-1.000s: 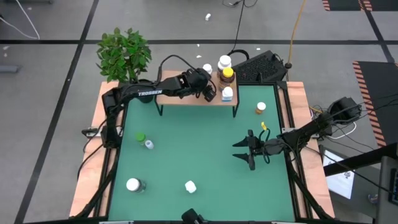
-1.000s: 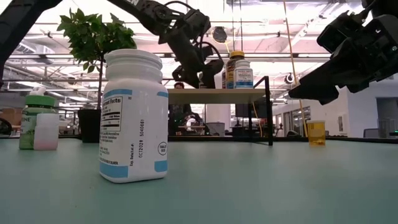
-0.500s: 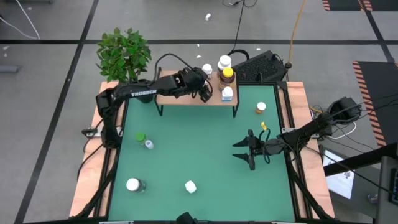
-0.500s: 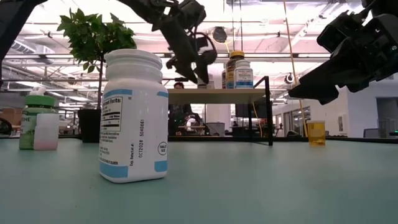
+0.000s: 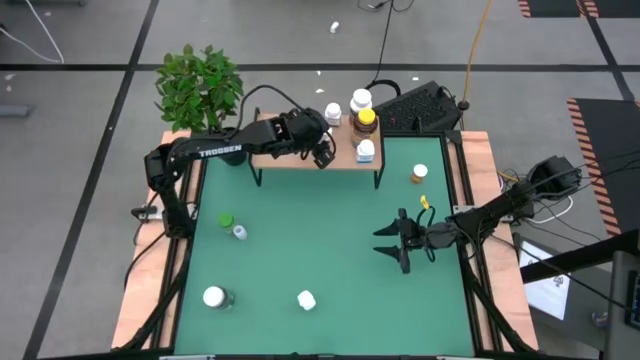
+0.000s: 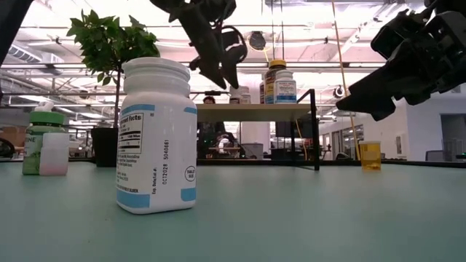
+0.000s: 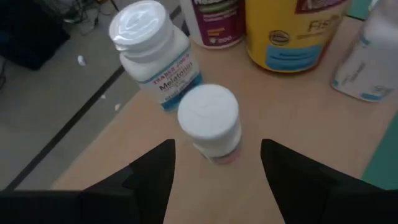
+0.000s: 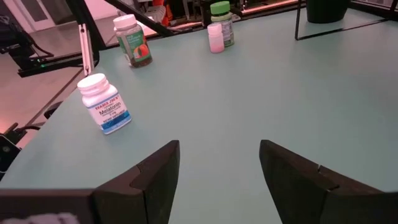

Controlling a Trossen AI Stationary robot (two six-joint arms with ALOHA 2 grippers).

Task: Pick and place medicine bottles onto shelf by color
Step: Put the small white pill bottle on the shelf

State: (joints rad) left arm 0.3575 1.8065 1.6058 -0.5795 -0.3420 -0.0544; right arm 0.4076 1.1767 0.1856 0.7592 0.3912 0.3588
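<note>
The shelf (image 5: 290, 158) is a light-wood board on black legs at the table's far edge. On its right part stand several bottles: an amber one with a yellow cap (image 5: 366, 119), white ones (image 5: 361, 100) and a small white vial (image 7: 208, 121). My left gripper (image 5: 322, 152) hovers open above the shelf. In the left wrist view its fingers stand on either side of the vial, drawn back from it. My right gripper (image 5: 393, 241) waits open over the table's right half. A green-capped bottle (image 5: 226, 220), a small vial (image 5: 239, 232), white bottles (image 5: 213, 296) (image 5: 306, 299) and a white-capped amber one (image 5: 419, 173) stand on the table.
A potted plant (image 5: 200, 85) stands by the table's far left corner, next to the shelf. A keyboard (image 5: 420, 105) lies behind the shelf's right end. A small yellow thing (image 5: 424, 203) lies near my right gripper. The green middle of the table (image 5: 310, 230) is bare.
My left gripper has risen from the shelf top and drawn back toward the table's left, away from the group of bottles. The small white vial stays standing on the shelf. My right arm has kept still.
</note>
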